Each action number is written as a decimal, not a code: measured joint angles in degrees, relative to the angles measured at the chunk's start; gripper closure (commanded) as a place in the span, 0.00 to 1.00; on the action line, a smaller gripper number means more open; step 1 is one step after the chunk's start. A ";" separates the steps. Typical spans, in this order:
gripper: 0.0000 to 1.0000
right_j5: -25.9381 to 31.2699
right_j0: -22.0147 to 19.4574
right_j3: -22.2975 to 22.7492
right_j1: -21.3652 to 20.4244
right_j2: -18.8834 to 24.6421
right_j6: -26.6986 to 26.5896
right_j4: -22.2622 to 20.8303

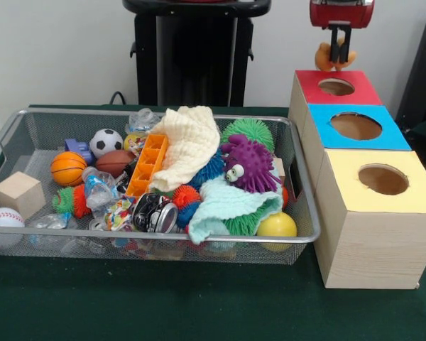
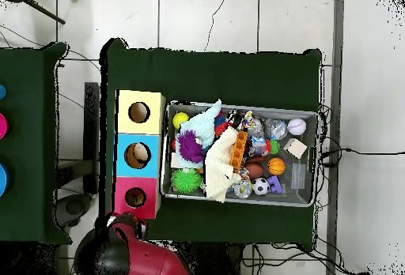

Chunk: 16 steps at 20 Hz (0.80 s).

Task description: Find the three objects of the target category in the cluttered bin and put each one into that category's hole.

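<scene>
A robotics lab, set up for a sorting test. A table (image 1: 199, 305) under dark green cloth carries a wire bin (image 1: 307, 206) heaped with toys and three plain wooden boxes (image 1: 373, 241) with round holes in coloured tops. The robot's black pedestal (image 1: 192, 53) stands against a bare white wall. From overhead, cables (image 2: 348, 152) trail over a pale tiled floor (image 2: 206, 19), with a second green table (image 2: 32, 137) alongside.

I see the bin (image 1: 163, 186) (image 2: 241, 155) close from across the table, facing the robot, and distantly from straight overhead.
</scene>
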 measured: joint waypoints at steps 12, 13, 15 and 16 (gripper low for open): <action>1.00 6.15 6.84 -7.19 -0.67 -7.94 0.00 -0.05; 1.00 6.70 7.00 -7.63 -0.76 -8.31 0.00 -0.04; 1.00 7.76 7.05 -8.78 -0.98 -9.09 0.00 -0.04; 1.00 7.82 6.99 -9.06 -1.04 -9.23 0.00 -0.05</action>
